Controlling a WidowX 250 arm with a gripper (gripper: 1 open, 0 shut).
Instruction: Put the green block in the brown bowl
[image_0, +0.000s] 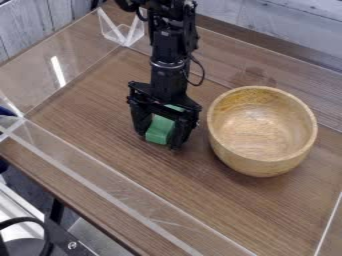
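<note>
surface: dark wood-grain table (94, 110) | enclosure: clear acrylic walls (80, 195) | backdrop: grey planks (40, 25)

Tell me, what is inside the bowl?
Nothing: the bowl's hollow shows only bare wood. The near rim hides a little inner wall. The block lies outside, between the open gripper's fingers.
</note>
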